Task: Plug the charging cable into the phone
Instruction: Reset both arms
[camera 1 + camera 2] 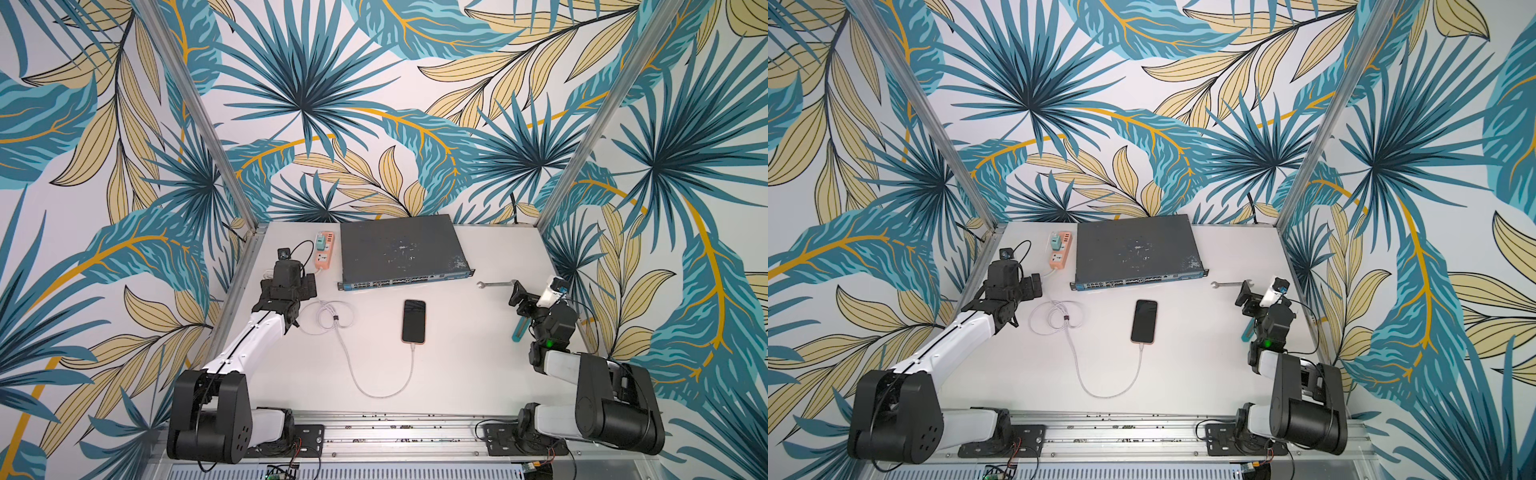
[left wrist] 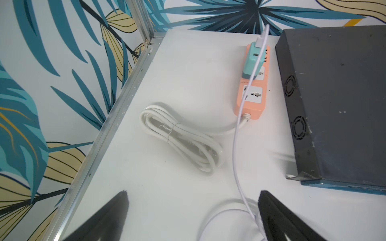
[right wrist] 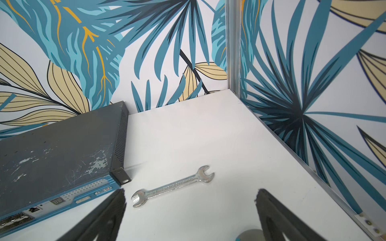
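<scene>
Left wrist view shows the left end effector [image 2: 192, 193] spread wide and empty over the matte white tabletop [image 2: 177, 73]. The thin white charging cable [image 2: 234, 150] runs from a mint plastic adapter [image 2: 251, 62] seated in a peach power strip [image 2: 250, 104]. In both top views the glossy black, round-cornered phone [image 1: 413, 321] lies mid-tabletop, cable plug at its near edge. The right end effector [image 3: 190, 190] gapes wide near a silvery steel spanner [image 3: 173, 185].

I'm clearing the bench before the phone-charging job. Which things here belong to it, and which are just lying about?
Belong to the job: phone; charging cable; teal charger it runs from; orange power strip.
Just lying about: network switch; wrench.
</scene>
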